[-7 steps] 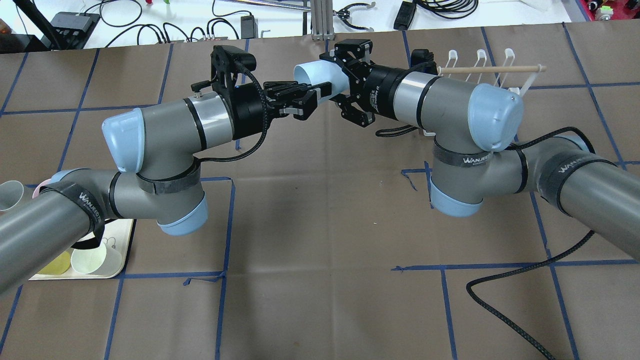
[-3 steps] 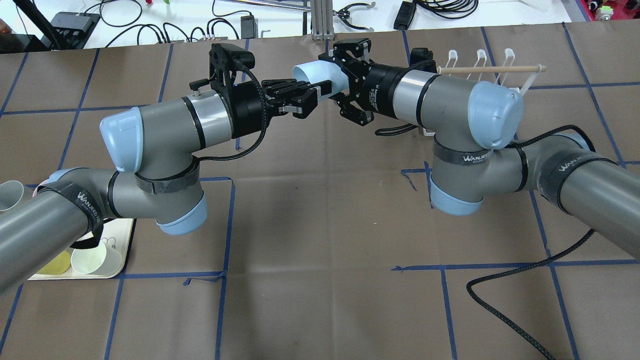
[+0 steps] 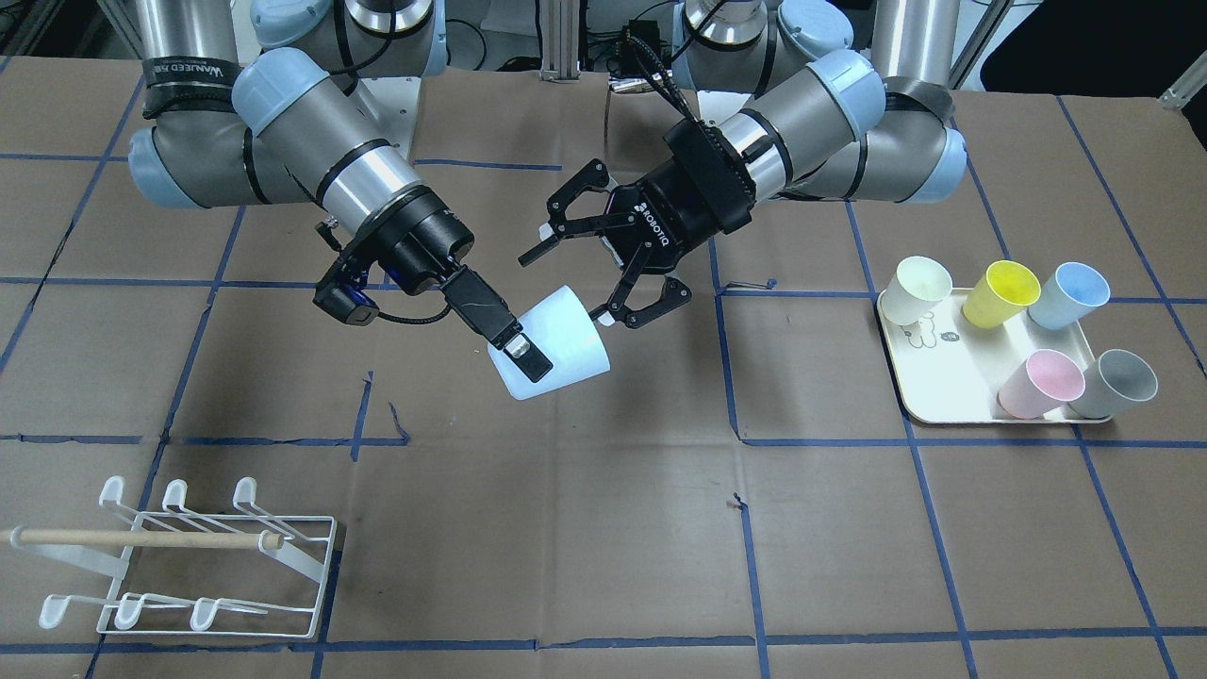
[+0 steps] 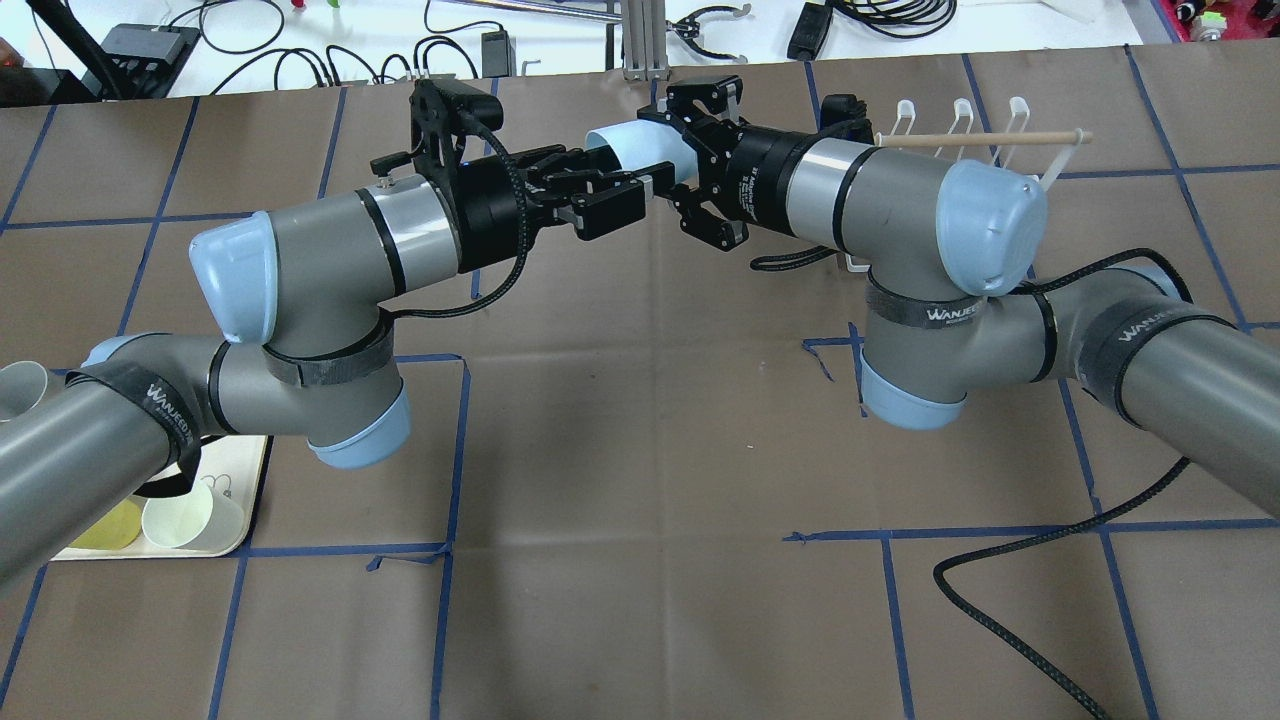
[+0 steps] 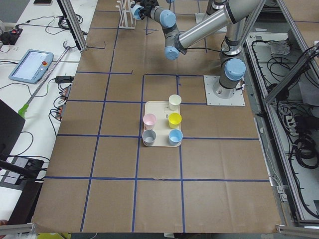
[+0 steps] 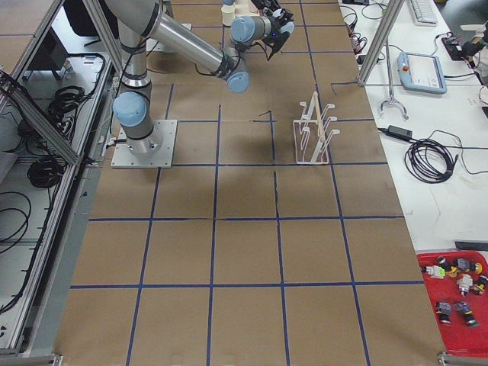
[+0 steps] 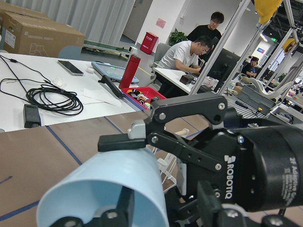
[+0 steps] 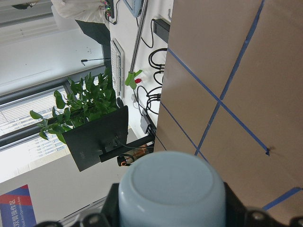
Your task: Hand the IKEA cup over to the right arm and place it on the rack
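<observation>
Table is under brown paper [image 3: 603, 528] w/ a blue tape grid [image 3: 752, 566]. Behind its far edge is a white bench [image 4: 330, 50] w/ cables and adapters. L wrist view: office bg, people [image 7: 187, 52] at desks. R wrist view: a potted plant [image 8: 87, 111] by a window.

Cream tray [image 3: 943, 410] on robot's L side holds 5 cups, mouths up: cream cup [image 3: 919, 288], yellow cup [image 3: 1007, 290] and blue cup [image 3: 1070, 292] in the row nearer the robot, pink cup [image 3: 1042, 382] and grey cup [image 3: 1113, 382] in the other. Rack [image 3: 236, 517] sits on robot's R side near the operators' edge, wooden dowel [image 3: 141, 538] across it.

IKEA cup [image 3: 570, 339], pale blue, is in the air over mid-table, on its side, base toward the R arm [image 3: 311, 151]. R gripper [image 3: 519, 356] is clamped on its wall, one finger on top, other beneath. L gripper [image 3: 566, 283] is about half open, holding nothing, tips just beside the cup's rim; can't tell if they touch
</observation>
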Available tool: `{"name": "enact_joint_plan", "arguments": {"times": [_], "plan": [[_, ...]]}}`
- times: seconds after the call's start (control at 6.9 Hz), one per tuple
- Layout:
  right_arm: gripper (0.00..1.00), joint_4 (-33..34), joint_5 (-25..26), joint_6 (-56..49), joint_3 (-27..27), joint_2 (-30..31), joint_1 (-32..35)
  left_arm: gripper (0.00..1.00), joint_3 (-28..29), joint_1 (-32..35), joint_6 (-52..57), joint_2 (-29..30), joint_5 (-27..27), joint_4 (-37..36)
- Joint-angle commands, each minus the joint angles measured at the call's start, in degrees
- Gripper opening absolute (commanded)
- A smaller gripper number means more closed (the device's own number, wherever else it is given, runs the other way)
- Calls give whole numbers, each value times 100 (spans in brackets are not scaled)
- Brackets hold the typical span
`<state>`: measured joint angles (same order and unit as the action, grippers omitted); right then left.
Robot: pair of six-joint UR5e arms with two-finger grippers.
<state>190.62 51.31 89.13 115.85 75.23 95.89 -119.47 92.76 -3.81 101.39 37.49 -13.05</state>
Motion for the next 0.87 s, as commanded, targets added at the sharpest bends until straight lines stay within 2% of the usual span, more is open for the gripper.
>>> {"name": "enact_joint_plan", "arguments": {"times": [0.0,0.14,0.29,0.43,0.58,0.72], "plan": [[50,-7,2,-79,-18,-34,-9,95,-50,-160,-164,-84,275,48],[42,-7,2,-123,-105,-122,-61,95,-76,-370,-164,-128,294,75],[40,28,132,-881,-263,-271,-114,95,-146,-616,-164,-189,286,153],[36,28,560,-2167,-343,-368,-201,95,-355,-818,-164,-416,294,284],[35,37,1156,-3433,-352,-386,-289,95,-401,-1064,-164,-732,338,886],[30,55,1849,-4890,-361,-404,-395,95,-332,-1180,-155,-1118,869,1780]]}}
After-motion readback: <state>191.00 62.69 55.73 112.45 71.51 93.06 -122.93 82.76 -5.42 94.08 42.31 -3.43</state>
